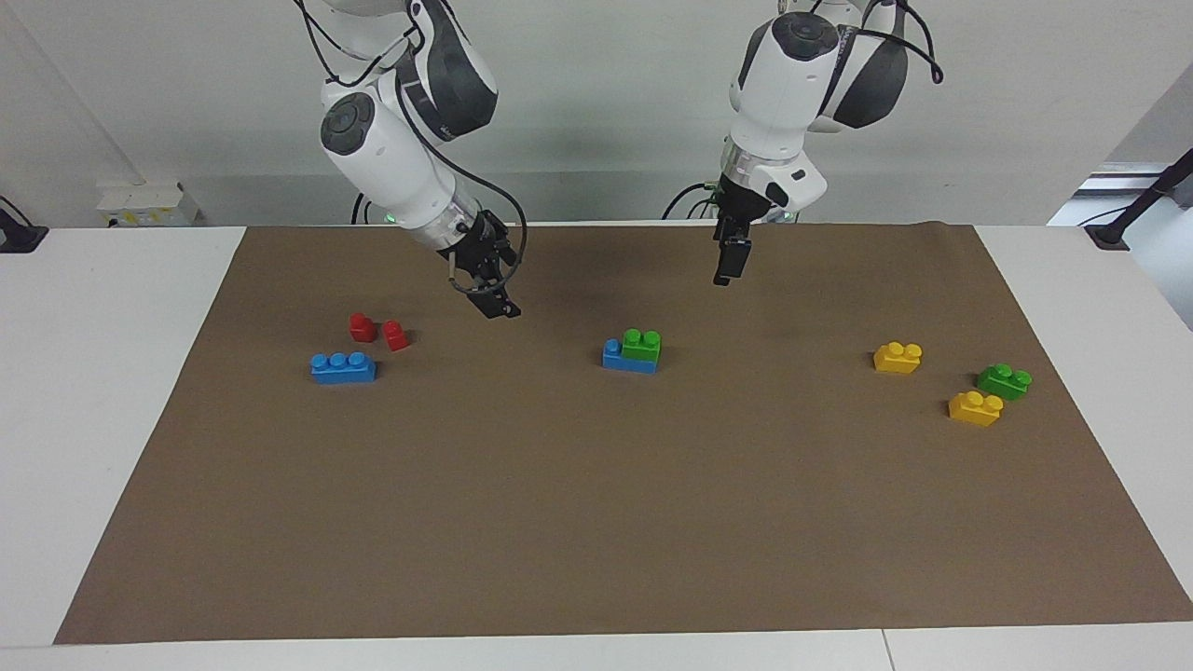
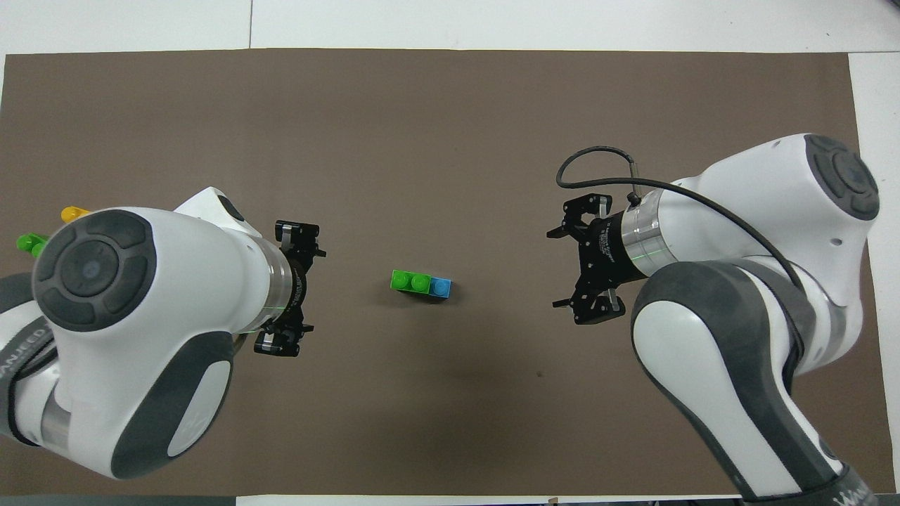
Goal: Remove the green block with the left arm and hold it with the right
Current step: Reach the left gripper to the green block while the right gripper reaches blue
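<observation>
Both claws spread and empty above the brown mat.

The left claw (image 1: 732,261) hangs over the mat at one o'clock from the green block (image 1: 642,344) in the facing view; the right claw (image 1: 489,284) at ten o'clock. The green block sits on a blue three-stud brick (image 1: 626,359) mid-mat on the counter (image 1: 112,373), untouched.

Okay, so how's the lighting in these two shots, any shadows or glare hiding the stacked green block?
Facing view: even, soft light, with faint arm shadows on the brown mat nearer the robots than the green block; no glare. Overhead view: the green block on the blue brick is clearly lit, with a soft shadow beside it; the arms cover the bricks at both ends.
</observation>
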`<state>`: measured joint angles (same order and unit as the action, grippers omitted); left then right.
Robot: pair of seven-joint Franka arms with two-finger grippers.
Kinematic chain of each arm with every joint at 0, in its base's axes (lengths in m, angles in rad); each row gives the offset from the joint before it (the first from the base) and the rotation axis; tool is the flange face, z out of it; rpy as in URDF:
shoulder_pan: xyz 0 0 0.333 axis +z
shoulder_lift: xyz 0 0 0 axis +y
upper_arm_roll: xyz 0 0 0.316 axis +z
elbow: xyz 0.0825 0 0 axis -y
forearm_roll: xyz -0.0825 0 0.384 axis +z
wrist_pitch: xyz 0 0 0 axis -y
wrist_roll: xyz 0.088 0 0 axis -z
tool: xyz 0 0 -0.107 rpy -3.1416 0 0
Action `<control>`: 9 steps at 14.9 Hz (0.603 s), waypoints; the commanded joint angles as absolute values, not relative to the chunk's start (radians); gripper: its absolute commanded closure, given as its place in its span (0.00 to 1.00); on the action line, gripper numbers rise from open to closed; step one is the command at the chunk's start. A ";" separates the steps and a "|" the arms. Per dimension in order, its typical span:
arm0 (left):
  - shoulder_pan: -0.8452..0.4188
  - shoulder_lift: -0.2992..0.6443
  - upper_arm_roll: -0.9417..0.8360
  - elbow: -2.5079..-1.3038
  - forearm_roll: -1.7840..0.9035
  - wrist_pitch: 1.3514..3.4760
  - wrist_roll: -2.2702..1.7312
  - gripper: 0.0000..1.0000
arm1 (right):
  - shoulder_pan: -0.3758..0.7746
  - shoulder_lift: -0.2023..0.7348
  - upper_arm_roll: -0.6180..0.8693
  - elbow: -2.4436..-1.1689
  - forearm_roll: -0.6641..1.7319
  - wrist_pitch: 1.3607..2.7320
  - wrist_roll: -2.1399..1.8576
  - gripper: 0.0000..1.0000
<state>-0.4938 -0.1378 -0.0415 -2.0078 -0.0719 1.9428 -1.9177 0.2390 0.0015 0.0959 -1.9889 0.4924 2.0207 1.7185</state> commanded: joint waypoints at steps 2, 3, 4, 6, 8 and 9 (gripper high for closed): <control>-0.560 -0.080 -0.026 -2.029 -0.089 2.040 -2.037 0.00 | 0.273 0.011 0.094 -2.042 0.551 2.143 1.738 0.01; -0.566 -0.062 -0.026 -2.031 -0.089 2.061 -2.054 0.00 | 0.284 0.015 0.094 -2.054 0.552 2.175 1.733 0.00; -0.580 -0.040 -0.026 -2.031 -0.090 2.089 -2.084 0.00 | 0.296 0.015 0.094 -2.077 0.552 2.209 1.721 0.00; -0.592 0.000 -0.026 -2.029 -0.089 2.131 -2.129 0.00 | 0.328 0.015 0.094 -2.109 0.552 2.265 1.715 0.00; -0.592 0.020 -0.026 -2.034 -0.089 2.172 -2.146 0.00 | 0.330 0.015 0.094 -2.115 0.566 2.272 1.717 0.00; -0.592 0.035 -0.026 -2.033 -0.089 2.183 -2.148 0.00 | 0.334 0.014 0.094 -2.123 0.580 2.276 1.715 0.00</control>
